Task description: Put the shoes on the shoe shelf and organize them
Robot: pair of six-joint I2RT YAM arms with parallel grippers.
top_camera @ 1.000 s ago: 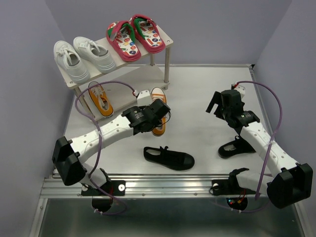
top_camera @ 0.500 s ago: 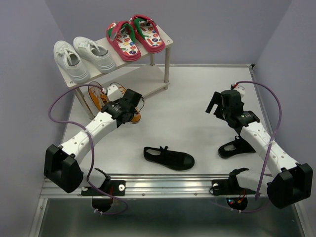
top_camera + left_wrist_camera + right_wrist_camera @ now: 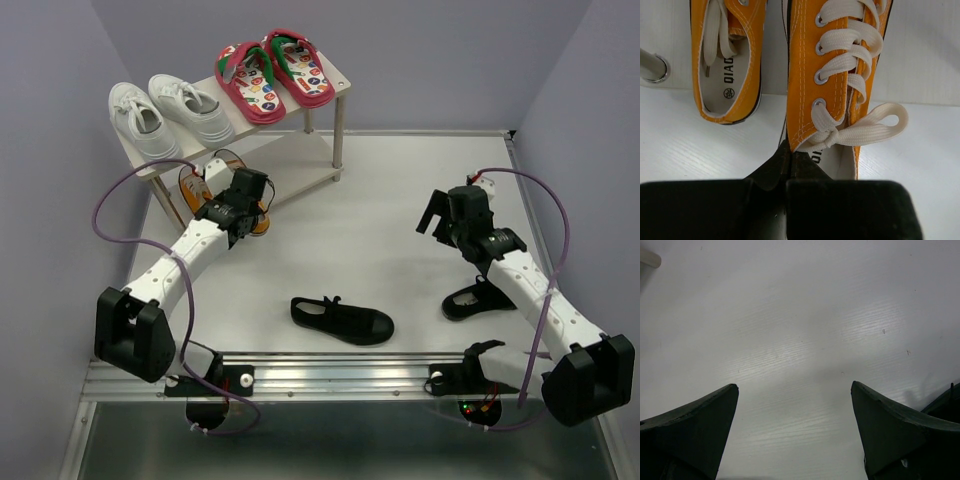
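The left claw has swung from mid-bench to the beige 2-tier shoe shelf, clamped on the collar of 1 orange white-laced sneaker, now just beside its mate at the lower tier. The right claw hangs wide above the white bench, 1 black strap shoe near its arm.

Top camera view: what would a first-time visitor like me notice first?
Probably the bright red flip-flops on the shoe shelf's top board, next to the white sneakers. Then the left gripper, shut on the collar of an orange sneaker beside its twin at the lower board. A black strap shoe lies on the table near the front.
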